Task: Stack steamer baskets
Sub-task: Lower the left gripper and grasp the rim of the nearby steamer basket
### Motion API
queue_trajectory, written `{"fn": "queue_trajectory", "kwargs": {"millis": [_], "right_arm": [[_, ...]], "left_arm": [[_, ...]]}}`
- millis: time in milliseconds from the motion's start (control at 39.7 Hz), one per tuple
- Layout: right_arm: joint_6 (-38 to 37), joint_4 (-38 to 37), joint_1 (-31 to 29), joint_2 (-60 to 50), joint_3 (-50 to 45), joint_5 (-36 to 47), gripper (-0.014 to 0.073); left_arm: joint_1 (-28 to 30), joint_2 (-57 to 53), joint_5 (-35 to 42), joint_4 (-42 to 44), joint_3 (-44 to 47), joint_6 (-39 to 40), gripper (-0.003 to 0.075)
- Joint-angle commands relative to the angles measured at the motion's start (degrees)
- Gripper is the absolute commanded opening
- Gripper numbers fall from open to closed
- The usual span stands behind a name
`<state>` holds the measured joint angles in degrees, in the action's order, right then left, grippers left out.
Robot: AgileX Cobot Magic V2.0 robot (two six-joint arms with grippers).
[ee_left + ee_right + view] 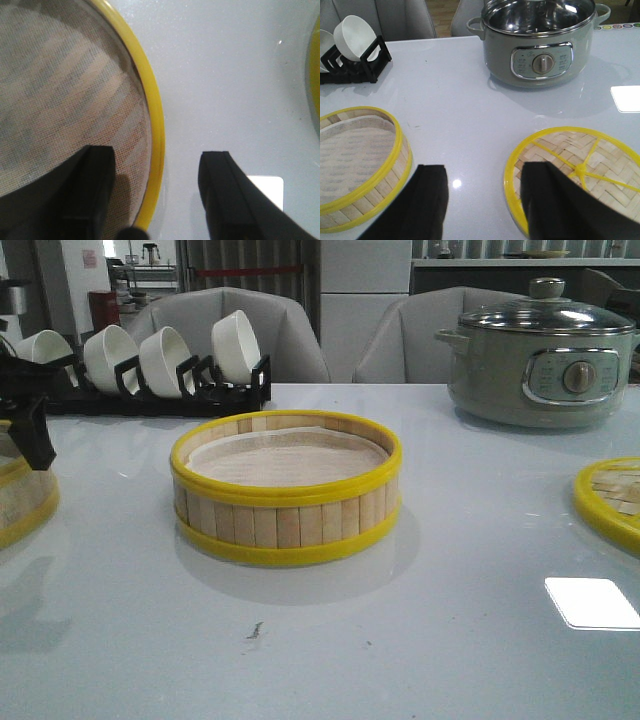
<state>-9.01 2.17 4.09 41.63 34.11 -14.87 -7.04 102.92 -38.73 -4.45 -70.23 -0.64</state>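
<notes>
bamboo steamer basket (286,502) centred on bench (470,640), lid (610,502) at three o'clock, second basket (22,502) at nine o'clock straddled by left pincer (157,187) with fingers apart, right pincer (482,200) spread wide above lid rim

No words, brands or numbers can be read anywhere in these views. The electric pot (540,42) has a control panel (542,63) around its knob (542,63), and small printed marks sit beside the knob, but they are too small and blurred to make out in the right wrist view; in the front view the same panel (575,376) shows only faint smudges. A strip of small coloured round marks (620,25) runs along the far edge of the bench (445,75) behind the pot, also unreadable. A red-and-white notice (90,258) hangs on the far wall, its writing too blurred to read.
</notes>
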Motion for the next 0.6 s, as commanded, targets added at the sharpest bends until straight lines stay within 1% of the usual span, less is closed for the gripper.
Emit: {"fn": "queue_trajectory", "kwargs": {"millis": [0, 226, 302, 352, 403, 453, 478, 528, 579], "right_arm": [[0.3, -0.8, 0.0, 0.0, 2.1, 4.4, 0.0442], [0.3, -0.8, 0.0, 0.0, 2.1, 4.4, 0.0442], [0.3, -0.8, 0.0, 0.0, 2.1, 4.4, 0.0442], [0.3, -0.8, 0.0, 0.0, 2.1, 4.4, 0.0442], [0.3, -0.8, 0.0, 0.0, 2.1, 4.4, 0.0442], [0.3, -0.8, 0.0, 0.0, 2.1, 4.4, 0.0442], [0.3, -0.8, 0.0, 0.0, 2.1, 4.4, 0.0442], [0.3, -0.8, 0.0, 0.0, 2.1, 4.4, 0.0442], [0.3, -0.8, 0.0, 0.0, 2.1, 4.4, 0.0442]], "left_arm": [[-0.3, -1.3, 2.5, -0.5, -1.9, 0.0, 0.0435], [-0.3, 0.9, 2.4, -0.5, -1.9, 0.0, 0.0396], [-0.3, 0.9, 2.4, -0.5, -1.9, 0.0, 0.0360], [-0.3, 0.9, 2.4, -0.5, -1.9, 0.0, 0.0314], [-0.3, 0.9, 2.4, -0.5, -1.9, 0.0, 0.0237], [-0.3, 0.9, 2.4, -0.5, -1.9, 0.0, 0.0115], [-0.3, 0.9, 2.4, -0.5, -1.9, 0.0, 0.0072], [-0.3, 0.7, 2.4, -0.5, -1.9, 0.0, 0.0099], [-0.3, 0.6, 2.1, -0.5, -2.0, 0.0, 0.0094]]}}
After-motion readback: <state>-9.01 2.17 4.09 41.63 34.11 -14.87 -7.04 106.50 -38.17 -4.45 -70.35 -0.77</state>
